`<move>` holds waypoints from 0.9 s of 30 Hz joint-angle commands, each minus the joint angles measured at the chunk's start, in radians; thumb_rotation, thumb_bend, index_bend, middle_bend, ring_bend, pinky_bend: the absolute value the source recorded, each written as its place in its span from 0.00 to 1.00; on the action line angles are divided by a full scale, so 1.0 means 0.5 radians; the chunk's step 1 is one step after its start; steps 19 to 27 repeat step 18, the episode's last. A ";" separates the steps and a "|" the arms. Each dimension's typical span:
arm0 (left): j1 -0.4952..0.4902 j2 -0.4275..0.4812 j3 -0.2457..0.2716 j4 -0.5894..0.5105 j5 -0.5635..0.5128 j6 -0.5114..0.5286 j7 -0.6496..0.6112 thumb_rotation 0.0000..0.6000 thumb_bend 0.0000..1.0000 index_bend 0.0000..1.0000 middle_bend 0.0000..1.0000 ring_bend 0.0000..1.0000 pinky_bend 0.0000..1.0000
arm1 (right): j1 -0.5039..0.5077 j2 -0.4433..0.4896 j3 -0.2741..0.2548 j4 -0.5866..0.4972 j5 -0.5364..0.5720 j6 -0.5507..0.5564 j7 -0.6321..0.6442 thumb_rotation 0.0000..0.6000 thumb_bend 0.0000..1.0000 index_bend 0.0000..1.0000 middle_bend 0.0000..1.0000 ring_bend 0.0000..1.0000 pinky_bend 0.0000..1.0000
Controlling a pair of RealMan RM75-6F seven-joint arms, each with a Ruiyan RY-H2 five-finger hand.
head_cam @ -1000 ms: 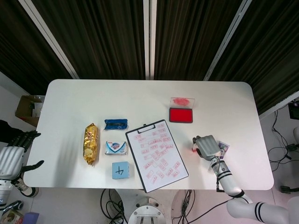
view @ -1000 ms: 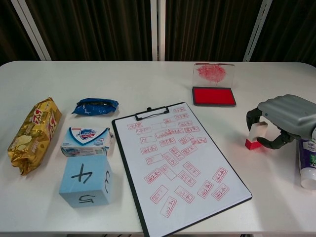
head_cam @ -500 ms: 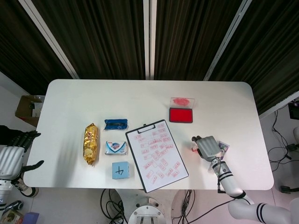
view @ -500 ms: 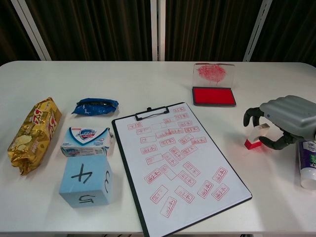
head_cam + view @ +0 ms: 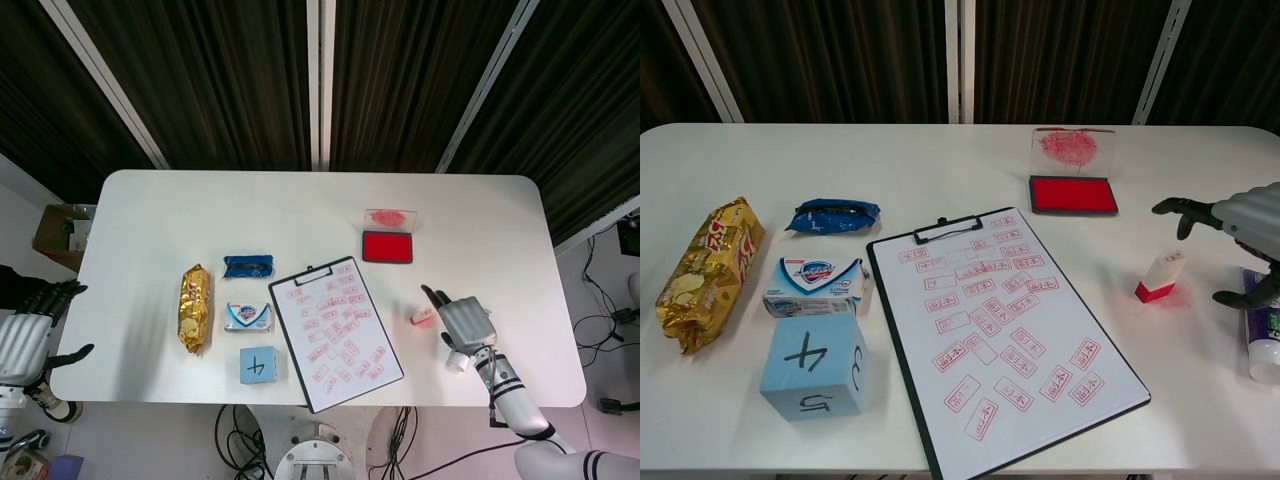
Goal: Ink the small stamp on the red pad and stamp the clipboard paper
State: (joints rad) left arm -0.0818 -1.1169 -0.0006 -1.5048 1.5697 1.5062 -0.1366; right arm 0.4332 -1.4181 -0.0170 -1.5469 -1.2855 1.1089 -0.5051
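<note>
The small stamp (image 5: 1160, 277), white with a red base, stands alone on the table right of the clipboard; the head view shows the stamp (image 5: 423, 317) too. My right hand (image 5: 1240, 235) is open just right of it, fingers spread, touching nothing; the right hand (image 5: 464, 322) also shows from above. The clipboard (image 5: 1005, 330) holds paper covered with several red stamp marks. The red ink pad (image 5: 1072, 194) lies open behind, its clear lid smeared red. My left hand (image 5: 28, 325) hangs open off the table's left edge.
A gold snack bag (image 5: 707, 272), a blue packet (image 5: 836, 215), a soap box (image 5: 816, 286) and a light blue cube (image 5: 816, 367) lie left of the clipboard. A tube (image 5: 1265, 335) lies at the right edge under my right hand.
My right hand has let go of the stamp, opened its fingers and drawn back to the right. The stamp stays standing on the table.
</note>
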 commanded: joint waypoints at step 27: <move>-0.012 0.038 -0.020 -0.086 0.026 0.032 0.060 1.00 0.00 0.20 0.18 0.16 0.26 | -0.703 0.569 -0.012 -0.231 -0.115 0.938 0.607 1.00 0.09 0.00 0.00 0.00 0.00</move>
